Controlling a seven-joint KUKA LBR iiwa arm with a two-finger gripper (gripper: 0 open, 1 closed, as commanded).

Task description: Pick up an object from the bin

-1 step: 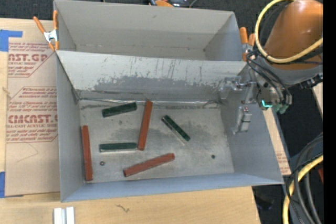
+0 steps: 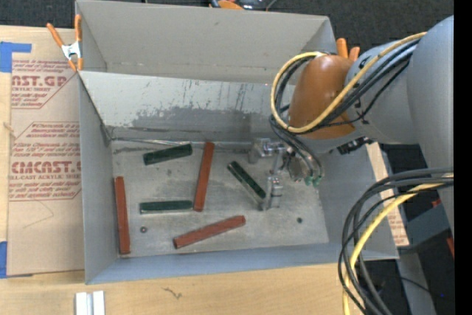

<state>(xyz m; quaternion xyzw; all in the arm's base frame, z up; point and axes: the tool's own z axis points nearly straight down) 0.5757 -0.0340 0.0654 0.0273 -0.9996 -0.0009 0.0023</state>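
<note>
Hanging in scuffed grey bin (image 2: 302, 221), pincer (image 2: 273, 195) beside dark green stick (image 2: 245, 179), grip unclear.

Arm (image 2: 420, 85): comes in from the right, pale grey link angled downward
Wrist: orange cover (image 2: 318, 96), ringed by yellow and black cables (image 2: 284, 81)
Gripper (image 2: 273, 192): hangs below the wrist, pointing down

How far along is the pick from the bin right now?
Done: the gripper is low in the bin, at the right end of a slanted green bar. In hand: nothing is lifted; that green bar and the red bar to its left lie flat on the floor, like the rest. Left: gripping a bar and raising it out.
</note>
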